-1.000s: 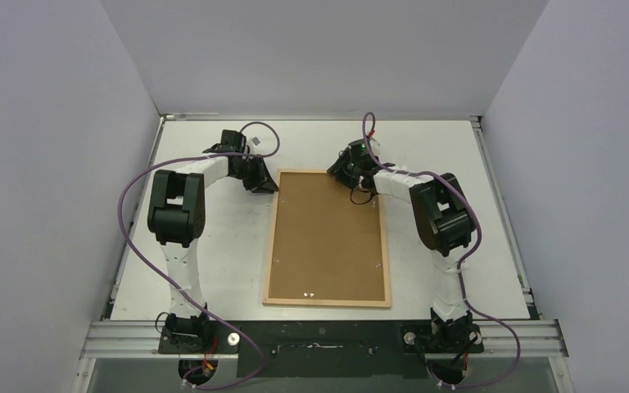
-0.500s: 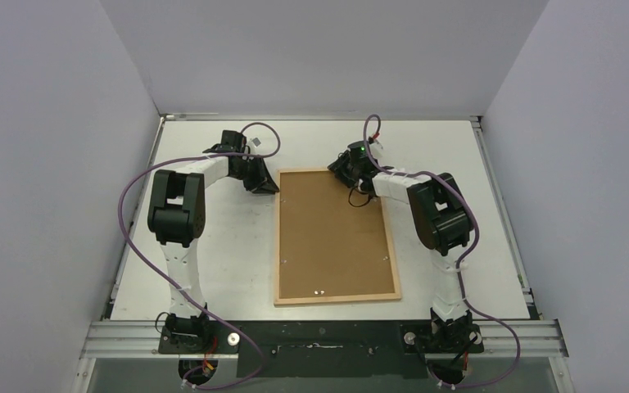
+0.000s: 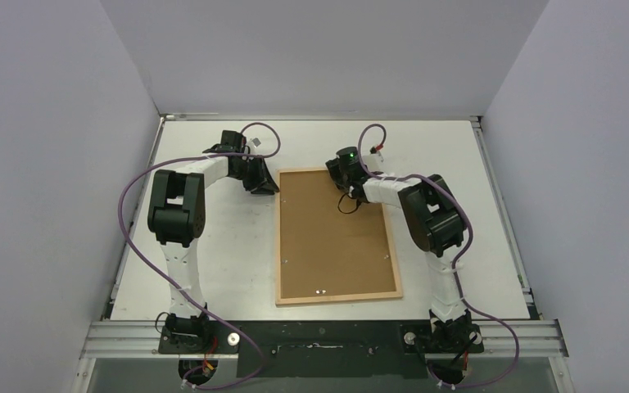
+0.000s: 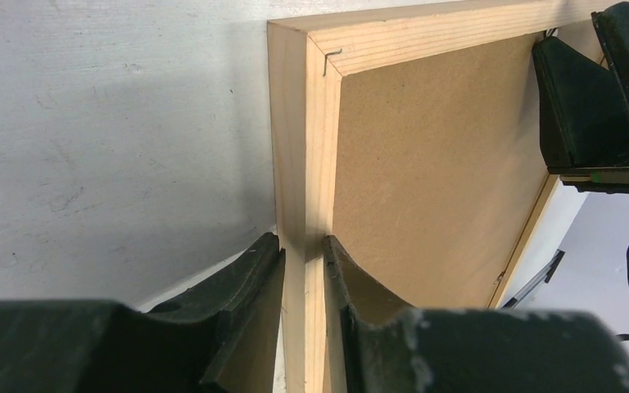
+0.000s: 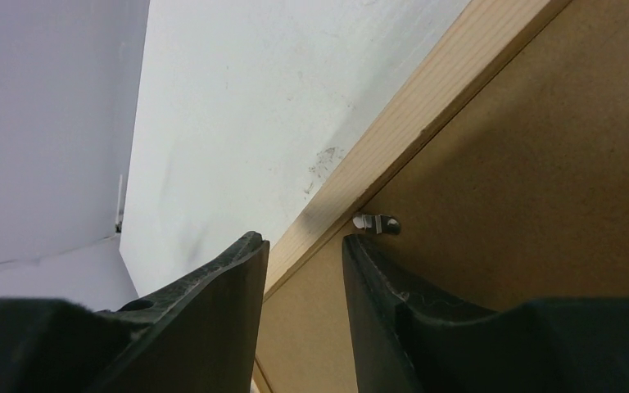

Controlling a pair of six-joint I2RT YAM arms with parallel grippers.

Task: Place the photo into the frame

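The thin light-wood rectangular frame [image 3: 340, 299] lies face down on the white worktop [image 3: 229, 246], with the brown backing board [image 3: 336, 237] seated in it. The glossy photo is out of sight, so I cannot tell whether it lies underneath. At the frame's 11 o'clock corner the left pincer [image 4: 303, 241] clamps the rail. At 12 o'clock the right pincer [image 5: 305, 241] stands half open by a small metal tab [image 5: 377, 223], gripping nothing. Probably only fastening the tabs remains.
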